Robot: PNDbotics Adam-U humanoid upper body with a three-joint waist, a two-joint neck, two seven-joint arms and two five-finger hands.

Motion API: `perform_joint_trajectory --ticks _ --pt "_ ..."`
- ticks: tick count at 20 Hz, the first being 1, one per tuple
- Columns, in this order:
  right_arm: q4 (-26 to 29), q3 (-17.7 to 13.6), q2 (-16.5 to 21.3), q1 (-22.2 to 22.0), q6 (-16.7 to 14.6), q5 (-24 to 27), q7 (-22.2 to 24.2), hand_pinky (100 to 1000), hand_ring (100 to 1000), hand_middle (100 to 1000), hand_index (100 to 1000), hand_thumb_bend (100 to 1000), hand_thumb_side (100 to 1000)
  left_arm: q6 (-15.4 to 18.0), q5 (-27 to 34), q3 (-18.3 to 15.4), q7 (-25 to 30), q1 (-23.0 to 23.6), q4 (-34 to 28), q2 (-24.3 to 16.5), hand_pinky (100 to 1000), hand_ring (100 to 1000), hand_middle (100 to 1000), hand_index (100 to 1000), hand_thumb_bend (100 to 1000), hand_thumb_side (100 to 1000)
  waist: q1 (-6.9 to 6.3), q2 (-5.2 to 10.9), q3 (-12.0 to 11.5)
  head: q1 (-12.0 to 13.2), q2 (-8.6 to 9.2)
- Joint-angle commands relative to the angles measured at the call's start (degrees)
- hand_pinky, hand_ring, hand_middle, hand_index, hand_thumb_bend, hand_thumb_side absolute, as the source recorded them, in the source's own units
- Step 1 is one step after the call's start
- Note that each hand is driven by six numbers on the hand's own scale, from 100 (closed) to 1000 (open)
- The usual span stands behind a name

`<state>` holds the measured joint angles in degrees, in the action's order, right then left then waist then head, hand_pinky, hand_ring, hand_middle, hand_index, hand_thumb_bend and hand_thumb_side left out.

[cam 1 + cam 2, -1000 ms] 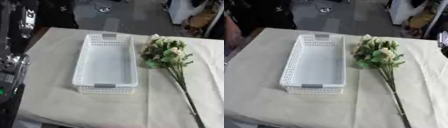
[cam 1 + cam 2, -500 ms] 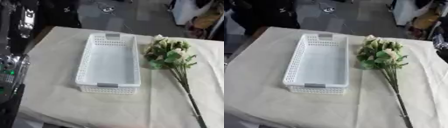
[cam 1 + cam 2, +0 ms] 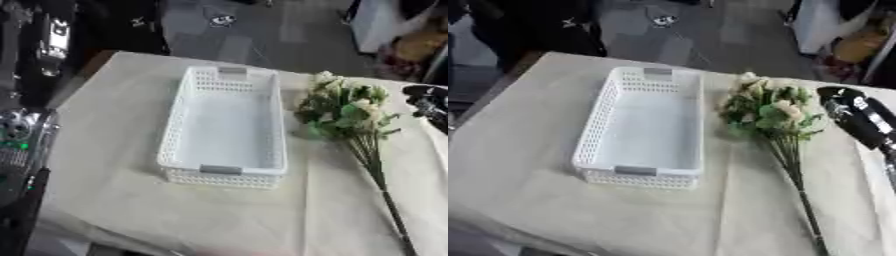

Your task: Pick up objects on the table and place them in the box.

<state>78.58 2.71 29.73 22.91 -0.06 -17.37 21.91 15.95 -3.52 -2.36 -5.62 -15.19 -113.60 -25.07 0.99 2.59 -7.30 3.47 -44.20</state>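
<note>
The right hand [image 3: 852, 116] (finger state cannot be told) has been brought in beside the flower bouquet [image 3: 770, 114], suggesting a pickup toward the empty white basket [image 3: 595, 130].

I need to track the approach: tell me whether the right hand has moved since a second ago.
Yes. The right hand has come in from the right edge toward the flower bouquet, now close beside its blooms; the white basket stays put.
</note>
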Motion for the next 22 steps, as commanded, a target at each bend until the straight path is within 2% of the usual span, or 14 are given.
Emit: perform_joint_trajectory --ticks 1,6,9,22 --pt "-3.32 1.63 1.96 2.22 -0.94 -1.04 1.57 769 835 853 889 100 910 0.11 0.31 -0.01 0.21 -0.76 -0.99 -0.93 579 720 670 840 100 764 0.00 0.46 -0.22 -0.55 0.09" --pt "-6.38 3.53 2.20 4.00 -2.09 -2.63 3.51 751 820 842 890 100 911 0.19 0.41 0.02 0.36 -0.84 -0.99 -0.89 580 720 669 840 100 764 0.08 0.60 -0.42 -0.79 0.09" --pt "-7.42 4.14 2.13 4.80 -2.43 -3.27 4.22 708 805 836 894 100 915 0.24 0.47 0.04 0.41 -0.87 -0.99 -0.86 580 721 670 840 100 764 0.10 0.61 -0.51 -1.38 0.09" --pt "-11.00 6.36 0.93 8.60 -3.25 -5.57 6.90 657 787 837 908 100 917 0.27 0.55 0.14 0.55 -0.97 -0.99 -0.84 580 720 668 839 100 764 0.15 0.56 -0.76 -5.85 0.09"
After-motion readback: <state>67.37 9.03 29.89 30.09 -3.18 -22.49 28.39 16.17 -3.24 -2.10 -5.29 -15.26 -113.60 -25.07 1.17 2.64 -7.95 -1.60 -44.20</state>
